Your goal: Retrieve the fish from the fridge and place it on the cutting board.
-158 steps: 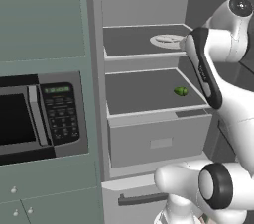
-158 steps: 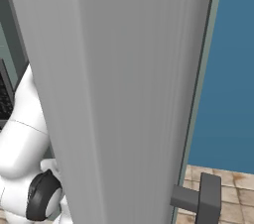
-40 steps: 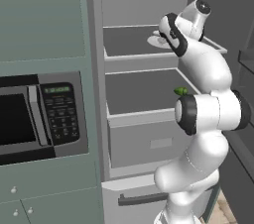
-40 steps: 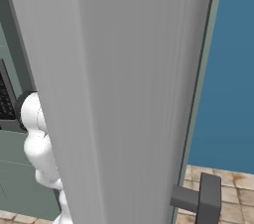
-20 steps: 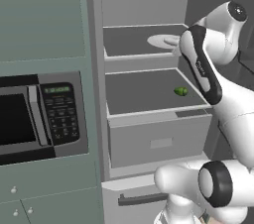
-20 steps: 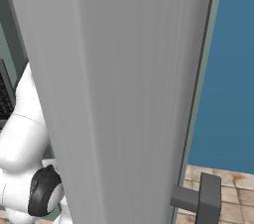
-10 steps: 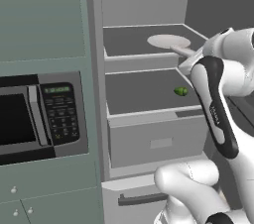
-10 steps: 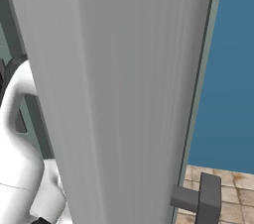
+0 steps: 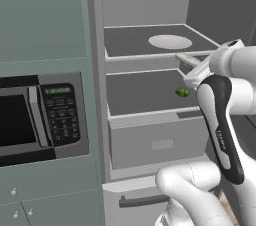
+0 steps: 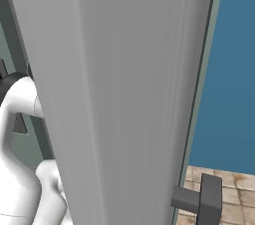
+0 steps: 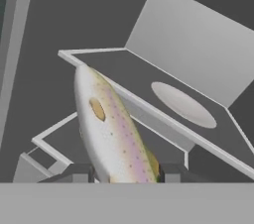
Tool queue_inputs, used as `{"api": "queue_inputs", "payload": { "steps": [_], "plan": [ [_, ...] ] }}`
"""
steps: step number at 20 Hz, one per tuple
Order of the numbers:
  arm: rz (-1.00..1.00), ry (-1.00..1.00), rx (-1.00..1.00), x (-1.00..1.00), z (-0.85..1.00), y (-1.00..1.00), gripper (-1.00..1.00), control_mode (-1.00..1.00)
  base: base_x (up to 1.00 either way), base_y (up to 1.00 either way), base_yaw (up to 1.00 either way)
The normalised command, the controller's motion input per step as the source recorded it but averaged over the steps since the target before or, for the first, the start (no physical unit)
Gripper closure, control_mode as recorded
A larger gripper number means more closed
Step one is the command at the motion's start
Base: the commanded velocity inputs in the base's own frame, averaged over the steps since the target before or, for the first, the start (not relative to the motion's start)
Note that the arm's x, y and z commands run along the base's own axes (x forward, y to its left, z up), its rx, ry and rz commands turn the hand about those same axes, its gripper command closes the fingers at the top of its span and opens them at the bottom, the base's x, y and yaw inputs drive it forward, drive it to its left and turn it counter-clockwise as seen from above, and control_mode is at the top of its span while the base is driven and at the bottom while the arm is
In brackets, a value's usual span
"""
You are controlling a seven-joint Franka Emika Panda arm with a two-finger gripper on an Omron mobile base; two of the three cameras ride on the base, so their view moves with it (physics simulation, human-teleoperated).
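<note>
Hand view, fish (image 11: 114, 134) in claw (image 11: 126, 171), fingertips hidden, fridge (image 11: 198, 54) behind

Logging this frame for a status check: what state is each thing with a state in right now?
fridge: door open, shelves exposed.
fish: off the shelf, held in the gripper.
plate: empty, on the upper shelf.
drawer: shut.
microwave: door shut.
small green item: lying on the lower shelf.
</note>
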Motion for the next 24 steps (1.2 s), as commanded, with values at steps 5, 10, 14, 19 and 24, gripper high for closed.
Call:
{"api": "queue_inputs", "payload": {
  "steps": [5,10,14,19,24],
  "plan": [
    [0.0,-0.02,0.0,-0.07,-0.11,0.0,1.0,-1.0,0.0,0.0,0.0],
    [0.0,0.0,0.0,0.0,0.0,0.0,1.0,1.0,0.0,0.0,0.0],
    [0.0,0.0,0.0,0.0,0.0,0.0,1.0,1.0,-0.19,0.0,0.0],
    [0.0,0.0,0.0,0.0,0.0,0.0,1.0,1.0,-0.63,0.0,0.0],
    [0.0,0.0,0.0,0.0,0.0,0.0,1.0,1.0,-0.76,0.01,0.0]
  ]
}}
